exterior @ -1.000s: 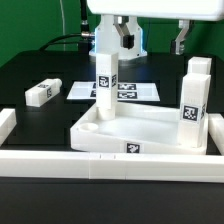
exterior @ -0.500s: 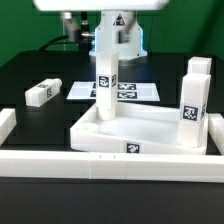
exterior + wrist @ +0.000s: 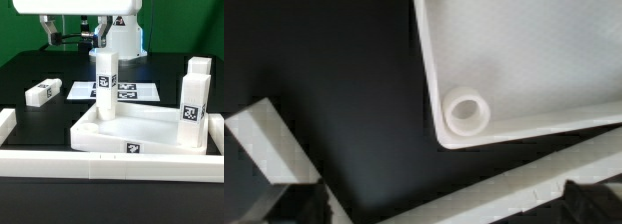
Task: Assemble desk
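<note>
We can see that the pincer is open; the tabletop [image 3: 140,130] lies near centre on the desk [image 3: 40,60], and its upright leg [image 3: 105,85] could be toppled by a careless descent.

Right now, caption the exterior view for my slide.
Tabletop with three legs upright, a fourth lying loose, arm raised above.
</note>
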Controlling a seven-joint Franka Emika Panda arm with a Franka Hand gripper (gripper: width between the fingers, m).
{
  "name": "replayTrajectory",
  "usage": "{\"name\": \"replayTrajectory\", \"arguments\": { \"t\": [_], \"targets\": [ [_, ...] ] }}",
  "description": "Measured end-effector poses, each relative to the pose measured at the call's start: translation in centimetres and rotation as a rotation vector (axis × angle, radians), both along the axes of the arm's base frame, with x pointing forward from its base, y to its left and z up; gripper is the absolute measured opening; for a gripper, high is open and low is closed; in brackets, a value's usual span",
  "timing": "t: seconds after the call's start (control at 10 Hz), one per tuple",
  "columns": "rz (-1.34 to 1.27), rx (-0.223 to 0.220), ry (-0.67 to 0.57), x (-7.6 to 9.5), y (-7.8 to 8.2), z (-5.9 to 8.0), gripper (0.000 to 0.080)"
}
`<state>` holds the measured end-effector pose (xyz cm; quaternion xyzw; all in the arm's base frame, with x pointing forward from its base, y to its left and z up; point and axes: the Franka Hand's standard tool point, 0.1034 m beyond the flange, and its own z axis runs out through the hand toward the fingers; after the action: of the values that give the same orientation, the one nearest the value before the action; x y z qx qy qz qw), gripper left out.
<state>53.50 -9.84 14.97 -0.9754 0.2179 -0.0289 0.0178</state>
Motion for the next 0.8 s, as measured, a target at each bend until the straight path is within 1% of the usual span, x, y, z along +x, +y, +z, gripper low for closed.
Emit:
{"name": "replayTrajectory", "arguments": {
  "t": [0.1,0.2,0.3,0.4,0.5,0.6,0.8],
  "targets": [
    [0.011,-0.007,0.007,-1.1,-1.4,-0.8,0.0649],
    [0.023,-0.021,0.018,-2.6,-3.4,-2.0,0.0649],
    [0.029,-0.032,0.024,-3.7,-4.9,-3.3,0.0649],
    [0.025,-0.041,0.025,-4.8,-6.6,-4.9,0.0649],
    [0.024,-0.051,0.025,-5.4,-7.5,-6.1,0.0649],
    [0.025,-0.048,0.028,-5.2,-7.2,-6.1,0.0649],
    [0.027,-0.048,0.029,-5.2,-7.2,-6.1,0.0649]
  ]
}}
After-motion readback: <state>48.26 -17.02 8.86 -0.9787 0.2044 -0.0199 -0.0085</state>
